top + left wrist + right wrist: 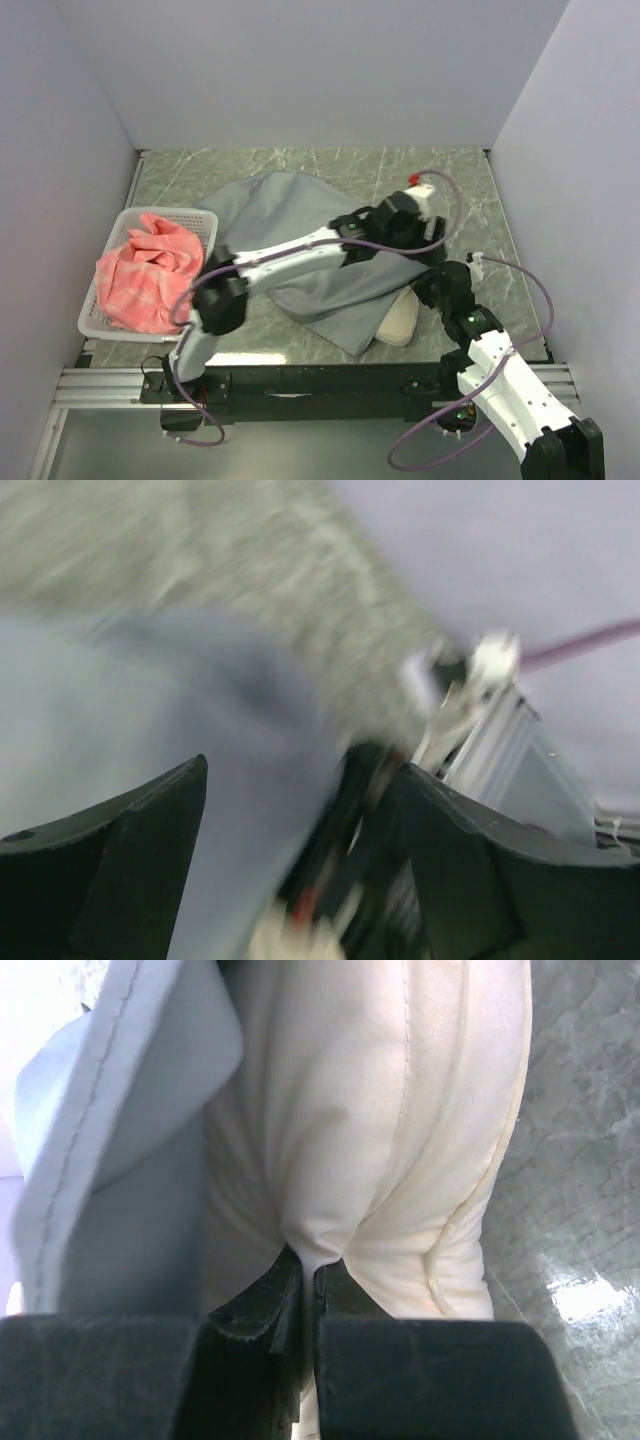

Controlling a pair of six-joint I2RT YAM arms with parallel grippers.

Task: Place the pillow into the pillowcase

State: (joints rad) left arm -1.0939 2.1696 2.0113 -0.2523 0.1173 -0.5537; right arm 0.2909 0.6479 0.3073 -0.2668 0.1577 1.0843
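Pinching a small fold of the cream pillow (400,1140) between closed jaws, the right gripper (308,1270) works around the middle of the table's depth, right of centre. One end of the pillow pokes out there from the grey pillowcase (290,220). The case's stitched hem lies against the pillow in the right wrist view. Whether the rest of the pillow is inside the case or merely under it cannot be told. The left gripper (300,780) hangs above the grey cloth toward the table's right side, jaws wide apart and holding nothing. The step appears to be feeding the pillow deeper into the case. Done well, the left arm would likely take the upper hem alone and lift it to hold the mouth open. The right arm would then push toward the far left corner, slowly, since so thin a pinch could slip or bunch the filling.
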